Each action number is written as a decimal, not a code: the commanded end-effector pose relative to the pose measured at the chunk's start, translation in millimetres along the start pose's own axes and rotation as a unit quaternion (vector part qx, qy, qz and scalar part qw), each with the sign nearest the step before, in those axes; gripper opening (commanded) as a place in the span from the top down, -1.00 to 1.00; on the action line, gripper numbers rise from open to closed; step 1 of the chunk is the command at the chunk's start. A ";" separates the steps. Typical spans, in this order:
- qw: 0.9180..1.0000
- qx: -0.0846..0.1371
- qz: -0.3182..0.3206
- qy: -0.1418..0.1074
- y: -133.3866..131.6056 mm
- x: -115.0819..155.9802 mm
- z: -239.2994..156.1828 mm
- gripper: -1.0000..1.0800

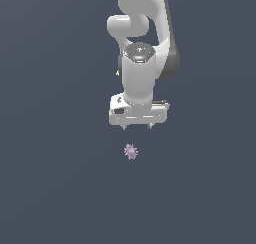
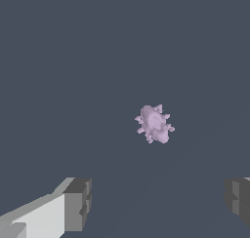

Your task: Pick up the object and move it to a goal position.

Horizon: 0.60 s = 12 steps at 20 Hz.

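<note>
Slate ground [image 1: 50,188]: one object [image 1: 131,151], one pincer [image 1: 137,126].

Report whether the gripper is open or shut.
Open: in the wrist view the gripper's fingers stand wide apart, holding nothing; the object lies free.

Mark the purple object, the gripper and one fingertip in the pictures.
purple object [image 2: 155,124]: wrist view, on the middle of its lumpy body.
gripper [image 1: 137,127]: exterior view, midway between the two fingertips, jaws spread apart.
fingertip [image 2: 78,205]: wrist view, on the grey pad face of one finger.
</note>
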<state>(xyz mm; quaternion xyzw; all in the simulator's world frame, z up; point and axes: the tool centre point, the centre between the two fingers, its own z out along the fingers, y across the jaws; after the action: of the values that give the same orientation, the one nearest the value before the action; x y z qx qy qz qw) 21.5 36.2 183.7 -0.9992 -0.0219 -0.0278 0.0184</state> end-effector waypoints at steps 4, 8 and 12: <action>0.999 -0.004 -0.040 -0.005 4.3 6.2 14.4 -0.92; 0.997 -0.007 -0.082 -0.010 8.8 12.5 30.1 -0.92; 0.991 -0.009 -0.134 -0.017 14.5 19.4 50.0 -0.92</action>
<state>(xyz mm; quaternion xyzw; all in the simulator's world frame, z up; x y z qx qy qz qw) 41.3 26.3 142.1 -0.9906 -0.1359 -0.0156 0.0064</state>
